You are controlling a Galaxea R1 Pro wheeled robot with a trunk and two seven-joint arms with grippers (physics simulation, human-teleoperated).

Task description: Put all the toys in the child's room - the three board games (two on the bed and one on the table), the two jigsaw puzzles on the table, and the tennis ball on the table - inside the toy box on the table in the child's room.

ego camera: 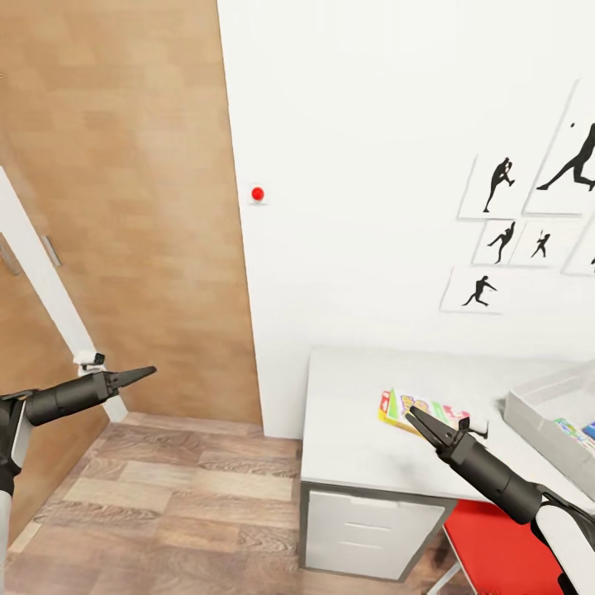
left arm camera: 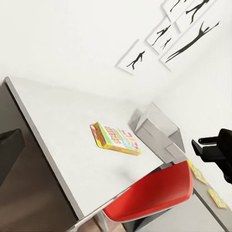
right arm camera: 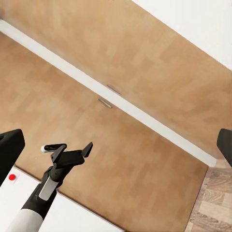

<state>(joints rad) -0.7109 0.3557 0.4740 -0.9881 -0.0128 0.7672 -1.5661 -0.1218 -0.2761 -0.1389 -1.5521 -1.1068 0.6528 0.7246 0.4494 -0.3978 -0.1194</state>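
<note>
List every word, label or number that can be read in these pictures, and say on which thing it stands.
No text can be read.
Board game on the table: printed lettering on its cover, too blurred to read.
Items in the toy box: print too small to read.
Wall pictures: silhouettes of figures, no words.

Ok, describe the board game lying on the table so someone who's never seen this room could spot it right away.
Find the pale grey table against the white wall, under the black silhouette pictures. The board game lies flat on its top, a little way from the light grey toy box. It is a thin rectangular box with a busy yellow, green and red cover, the brightest thing on that bare tabletop.
</note>
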